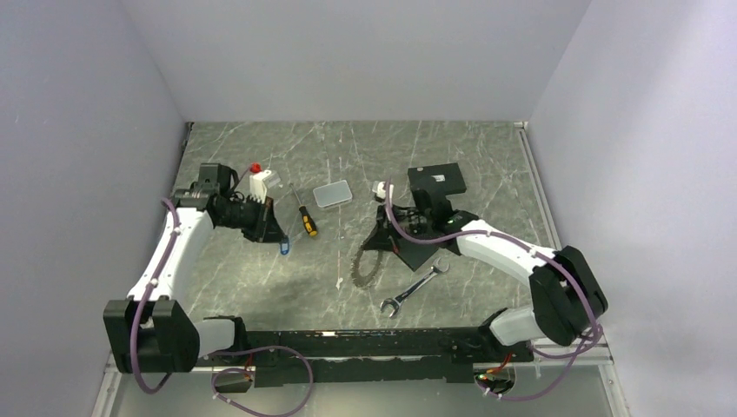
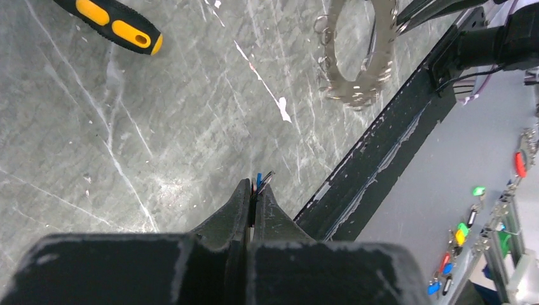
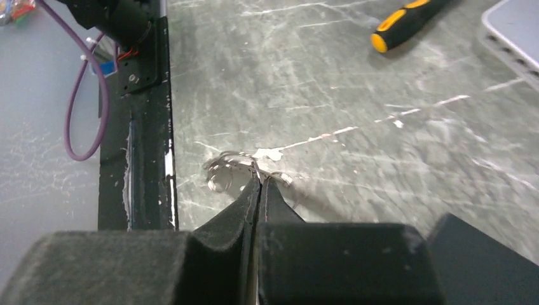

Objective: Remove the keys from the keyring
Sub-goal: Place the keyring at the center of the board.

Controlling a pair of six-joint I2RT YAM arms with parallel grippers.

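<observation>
One blue-tagged key point(image 1: 283, 248) is off, pinched in the shut left claw point(image 2: 256, 189), left of centre. The keyring point(image 1: 366, 268), mid-frame, is rimmed with small empty loops, its edge clamped by the right claw point(image 3: 259, 185). Most of the job looks done.

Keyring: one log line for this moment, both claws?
left claw: shut on blue-tagged key, apart from keyring | right claw: shut on keyring rim | other keys: off keyring | wrench: lying beside keyring

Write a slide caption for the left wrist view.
Left gripper shut on the blue-tagged key; keyring and yellow-black screwdriver beyond.
</observation>
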